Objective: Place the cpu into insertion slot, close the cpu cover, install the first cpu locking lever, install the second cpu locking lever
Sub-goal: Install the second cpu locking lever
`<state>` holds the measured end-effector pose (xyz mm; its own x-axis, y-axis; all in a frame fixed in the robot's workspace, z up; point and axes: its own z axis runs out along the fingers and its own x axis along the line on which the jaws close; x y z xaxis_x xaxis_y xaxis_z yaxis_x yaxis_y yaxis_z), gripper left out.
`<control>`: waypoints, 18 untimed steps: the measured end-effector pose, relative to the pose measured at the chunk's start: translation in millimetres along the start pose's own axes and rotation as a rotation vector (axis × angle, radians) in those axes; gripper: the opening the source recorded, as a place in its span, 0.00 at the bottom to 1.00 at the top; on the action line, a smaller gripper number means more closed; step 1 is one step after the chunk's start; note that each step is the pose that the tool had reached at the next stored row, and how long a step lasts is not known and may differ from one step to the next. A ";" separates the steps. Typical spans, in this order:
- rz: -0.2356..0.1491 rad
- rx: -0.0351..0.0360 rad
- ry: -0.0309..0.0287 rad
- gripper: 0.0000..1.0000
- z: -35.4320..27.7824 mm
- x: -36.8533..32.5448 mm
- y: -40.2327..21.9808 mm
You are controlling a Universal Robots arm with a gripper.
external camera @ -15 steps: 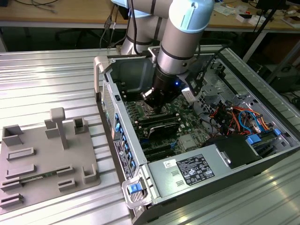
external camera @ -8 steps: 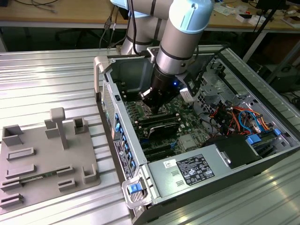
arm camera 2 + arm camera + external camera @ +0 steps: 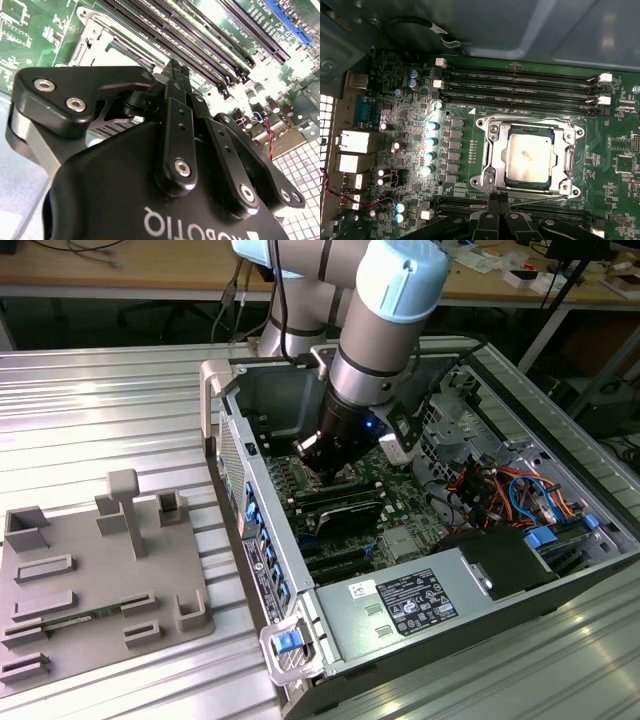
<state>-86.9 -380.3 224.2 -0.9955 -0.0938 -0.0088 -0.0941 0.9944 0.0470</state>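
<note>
Silver-grey cpu (image 3: 529, 159) sits in the insertion slot (image 3: 511, 134), with the cpu cover (image 3: 492, 152) lying flat around it. Memory slots (image 3: 520, 82) run along the 12 o'clock side. Tool (image 3: 497, 200) hovers just off the socket's 6 o'clock edge, fingertips (image 3: 176, 75) clenched together, grasping nothing. Green motherboard (image 3: 415, 135) lies inside the open computer case (image 3: 420, 600).

ROBOTIQ is legible enough to quote. White lettering on the body of the gripper (image 3: 176, 70), cut off at the frame edge. Printed label (image 3: 415, 602) on the power-supply box (image 3: 400, 625), too small to read. Tiny white silkscreen on the motherboard (image 3: 410, 125) just beside the memory slots (image 3: 520, 82), unreadable.
</note>
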 end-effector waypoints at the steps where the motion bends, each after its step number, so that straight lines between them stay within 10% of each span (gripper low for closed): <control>1: 0.000 -0.0004 0.0000 0.11 1.4 0.9 0.0; 6: 0.000 -0.0027 0.0000 0.11 7.0 2.2 -0.3; 8: 0.000 -0.0258 -0.0022 0.11 7.1 2.6 -0.3; 10: 0.000 -0.0347 -0.0032 0.11 7.3 2.9 -0.7; 18: 0.000 -0.0393 -0.0036 0.11 9.3 6.3 -3.3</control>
<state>-92.8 -383.8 214.7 -0.9956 -0.0934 -0.0124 -0.0941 0.9918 0.0863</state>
